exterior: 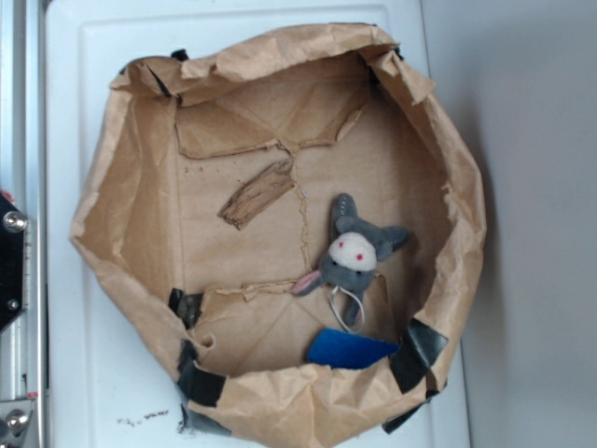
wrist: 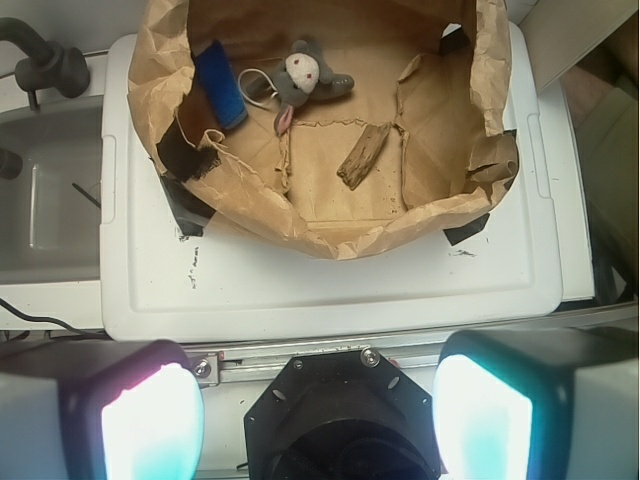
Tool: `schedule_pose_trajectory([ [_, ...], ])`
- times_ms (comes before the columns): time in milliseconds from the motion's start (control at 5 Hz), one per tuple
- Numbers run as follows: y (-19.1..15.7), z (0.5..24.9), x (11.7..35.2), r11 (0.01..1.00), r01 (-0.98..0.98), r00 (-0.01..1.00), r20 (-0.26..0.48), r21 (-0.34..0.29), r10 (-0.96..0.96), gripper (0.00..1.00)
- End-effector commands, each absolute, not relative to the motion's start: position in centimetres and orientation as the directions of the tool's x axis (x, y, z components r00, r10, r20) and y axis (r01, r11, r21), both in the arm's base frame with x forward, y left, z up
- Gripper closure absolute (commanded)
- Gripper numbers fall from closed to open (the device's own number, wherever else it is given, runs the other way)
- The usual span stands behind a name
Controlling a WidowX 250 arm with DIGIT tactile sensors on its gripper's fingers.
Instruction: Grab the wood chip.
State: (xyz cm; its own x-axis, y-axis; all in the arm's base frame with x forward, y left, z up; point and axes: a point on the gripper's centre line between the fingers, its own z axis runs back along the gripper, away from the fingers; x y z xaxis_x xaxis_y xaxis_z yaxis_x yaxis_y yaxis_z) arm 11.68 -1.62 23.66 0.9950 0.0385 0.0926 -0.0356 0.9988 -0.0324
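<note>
White plastic lid (exterior: 93,355) carries everything here. A crumpled brown paper bag tray (exterior: 103,233) sits directly on it, black-taped.

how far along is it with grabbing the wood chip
Nothing looks done yet. The wood chip lies untouched on the floor of the paper bag, apart from the plush toy and the blue piece. The gripper is open, outside the bag with nothing held. Left: reach into the bag, close on the chip and lift.

You see the wood chip (exterior: 256,194) (wrist: 364,156) lying flat and slantwise: a small, elongated brown sliver with streaky grain and ragged ends, resting alone on the creased paper floor, touching nothing else.
</note>
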Motion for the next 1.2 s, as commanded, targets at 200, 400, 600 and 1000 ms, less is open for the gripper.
schedule_pose_trajectory([
  [200,-2.0,24.2,14.2,0.996,-0.076,0.993,0.086,-0.048,0.08,0.0],
  [400,-2.6,25.0,16.2,0.994,-0.082,0.993,0.083,-0.074,0.088,0.0],
  [600,-2.7,25.5,18.5,0.991,-0.091,0.991,0.092,-0.097,0.1,0.0],
  [1000,-0.5,22.2,23.5,0.984,-0.155,0.976,0.143,-0.084,0.166,0.0],
])
